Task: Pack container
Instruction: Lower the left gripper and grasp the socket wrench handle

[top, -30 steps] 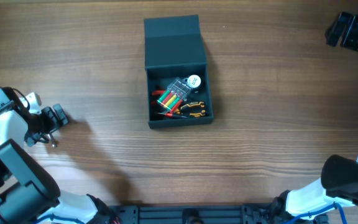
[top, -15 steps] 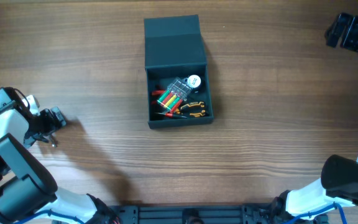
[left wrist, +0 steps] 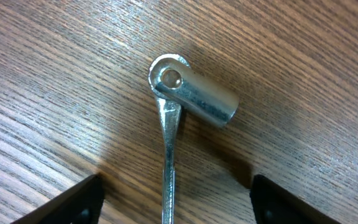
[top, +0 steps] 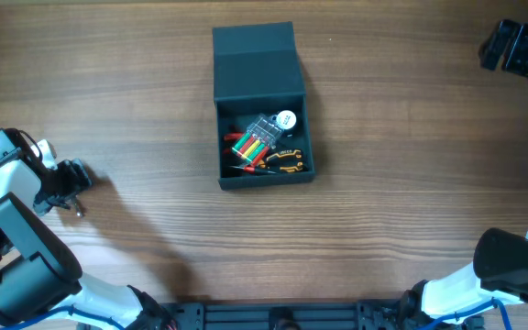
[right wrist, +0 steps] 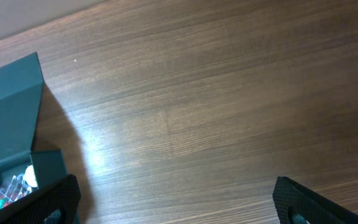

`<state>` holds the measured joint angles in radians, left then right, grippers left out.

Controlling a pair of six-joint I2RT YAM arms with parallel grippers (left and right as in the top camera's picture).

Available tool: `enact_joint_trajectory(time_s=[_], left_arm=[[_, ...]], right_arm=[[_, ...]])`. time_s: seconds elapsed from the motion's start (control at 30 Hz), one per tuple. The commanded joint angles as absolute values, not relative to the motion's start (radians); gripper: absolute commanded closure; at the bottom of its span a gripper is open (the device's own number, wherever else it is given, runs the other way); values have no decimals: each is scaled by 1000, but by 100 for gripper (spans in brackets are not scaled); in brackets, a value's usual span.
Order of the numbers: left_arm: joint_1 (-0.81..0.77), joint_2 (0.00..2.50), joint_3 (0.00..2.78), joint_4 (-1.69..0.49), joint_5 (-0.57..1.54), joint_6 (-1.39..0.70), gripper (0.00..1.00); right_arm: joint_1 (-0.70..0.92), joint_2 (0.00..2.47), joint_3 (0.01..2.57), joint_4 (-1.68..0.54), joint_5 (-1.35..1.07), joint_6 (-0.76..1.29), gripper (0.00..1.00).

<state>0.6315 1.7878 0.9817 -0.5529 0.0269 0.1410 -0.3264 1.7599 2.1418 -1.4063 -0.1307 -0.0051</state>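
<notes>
**Status: container part-packed, one tool out on the table**

Left fingertips (left wrist: 82,198) stand apart, one on each side of a thin steel handle, with no contact. The left gripper (left wrist: 174,200) is open and straddling the tool, nothing gripped. Between the tips lies a socket wrench (left wrist: 194,96): a shiny swivel socket on a slim shaft, flat on the wood, socket end away from the wrist.

Right fingertips (right wrist: 312,200) are spread wide over bare wood. The right gripper (right wrist: 179,202) is open and empty, up at the far right corner, well apart from everything.

The container (top: 262,137) sits mid-table toward the far side, with its lid (top: 255,57) folded back behind it. Inside:
- a clear case of coloured bits (top: 253,139)
- a white round piece (top: 285,118)
- yellow-and-black pliers (top: 285,158)
- a red-handled tool (top: 238,168), too small to name

The wrench is well apart from the box, near the left edge.

My read: most of the packing is done. What's left is to grip the wrench, carry it over, drop it in, then probably shut the lid. No other loose tool shows in the overhead view.

Surface: wood-grain table (top: 411,202), matte, evenly lit, soft shadow beside the box.

Room: almost none in frame. A pale strip (right wrist: 17,18) shows beyond the far table edge in the right wrist view; can't tell what it is. A black rail (top: 273,318) runs along the near edge.
</notes>
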Motion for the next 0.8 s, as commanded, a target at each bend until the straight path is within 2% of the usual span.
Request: enact_joint_trajectory(time_s=[0.0, 0.13, 0.37, 0.47, 0.77], left_arm=[[633, 1829, 970, -572, 89, 142, 29], [633, 1829, 970, -580, 101, 142, 42], [632, 1829, 970, -588, 116, 142, 51], [632, 1829, 970, -582, 115, 141, 65], [632, 1829, 970, -579, 115, 123, 69]], right_arm=[[-324, 1724, 2134, -1407, -136, -16, 0], [-324, 1724, 2134, -1407, -136, -16, 0], [-324, 1724, 2134, -1412, -136, -19, 0], [-324, 1724, 2134, -1417, -135, -20, 0], [-324, 1724, 2134, -1419, -135, -23, 0]])
